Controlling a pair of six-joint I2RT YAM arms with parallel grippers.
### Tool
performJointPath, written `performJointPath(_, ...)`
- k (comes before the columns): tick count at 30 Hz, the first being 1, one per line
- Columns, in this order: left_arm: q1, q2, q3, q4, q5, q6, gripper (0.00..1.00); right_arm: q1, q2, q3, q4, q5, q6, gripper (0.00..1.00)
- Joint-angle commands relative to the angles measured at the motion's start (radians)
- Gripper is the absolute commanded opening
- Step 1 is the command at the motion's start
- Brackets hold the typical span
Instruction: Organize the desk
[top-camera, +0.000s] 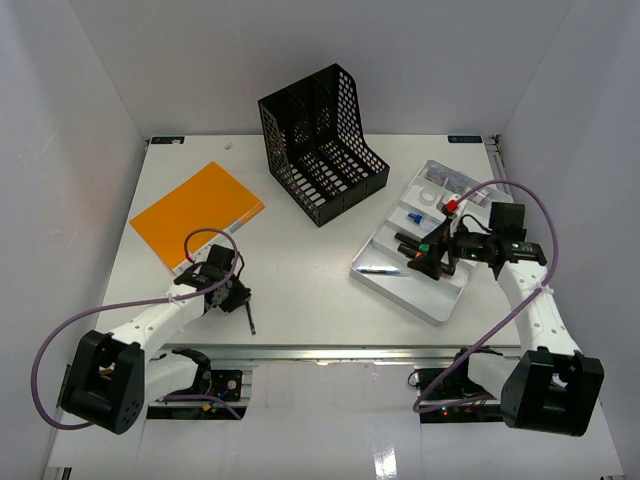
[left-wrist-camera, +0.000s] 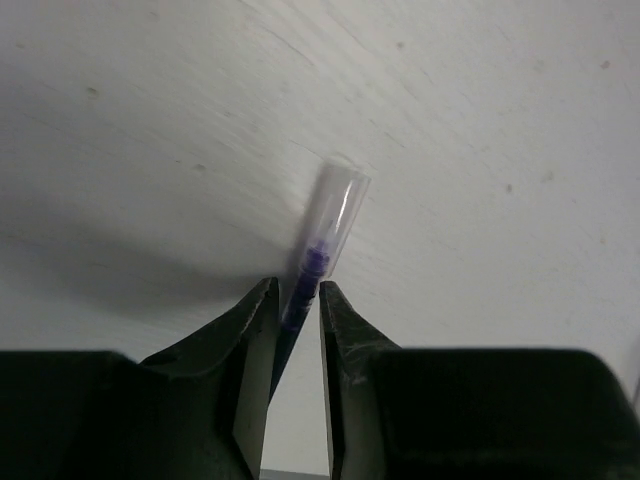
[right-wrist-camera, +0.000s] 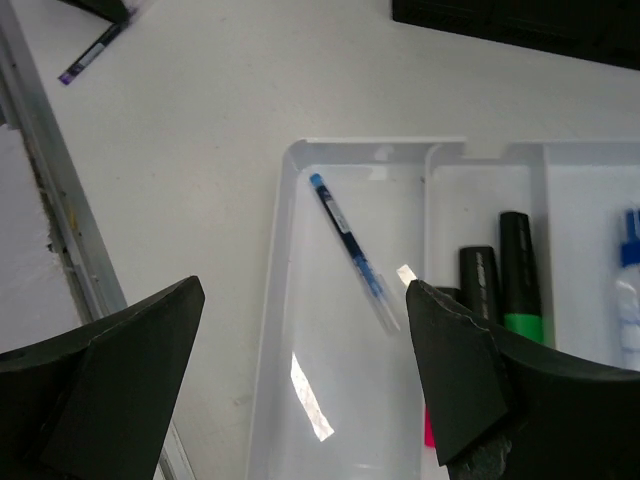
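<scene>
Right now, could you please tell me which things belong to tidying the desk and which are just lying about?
In hand: desk, left gripper, jaws either side of the purple pen, tray, open right gripper above it.
Lying about: orange folder, black file rack; blue pen and green marker lie in the tray.

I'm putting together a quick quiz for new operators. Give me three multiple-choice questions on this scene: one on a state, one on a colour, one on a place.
1. The right gripper is: A) fully shut B) open, holding nothing C) clamped on a cup
2. The lone pen in the tray's end compartment is: A) blue B) red C) yellow
3. The orange folder lies: A) in the tray B) in the right gripper C) on the desk's left side

Answers: 1 B, its fingers stand wide apart; 2 A, its barrel shows blue; 3 C, it lies flat on the white top.
</scene>
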Motion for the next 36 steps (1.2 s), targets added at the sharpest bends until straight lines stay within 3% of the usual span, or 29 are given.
performJointPath(1,0.001,-0.023,-0.002,0.175,0.233,0.076,0.26,0.233,0.067,0.060,0.013,0.058,0.043,0.90)
performJointPath(7,-0.002,-0.012,0.013,0.305,0.374,0.076,0.19,0.406,0.265,0.203,0.009,0.070,0.178,0.90)
performJointPath(12,-0.003,0.028,0.062,0.313,0.392,0.105,0.19,0.517,0.380,0.268,0.067,0.110,0.331,0.89)
performJointPath(14,-0.002,0.023,0.086,0.265,0.338,0.165,0.25,0.554,0.417,0.288,0.078,0.103,0.371,0.89)
performJointPath(18,-0.002,-0.028,0.124,0.144,0.196,0.282,0.48,0.645,0.462,0.296,0.133,0.138,0.464,0.89)
performJointPath(22,-0.002,-0.048,0.117,0.054,0.095,0.366,0.59,0.727,0.503,0.326,0.158,0.246,0.510,0.89)
performJointPath(29,-0.049,0.049,0.100,-0.009,0.095,0.394,0.59,0.735,0.568,0.439,0.161,0.321,0.542,0.90)
performJointPath(36,-0.148,0.185,0.156,-0.017,-0.021,0.389,0.47,0.725,0.549,0.434,0.164,0.360,0.543,0.91)
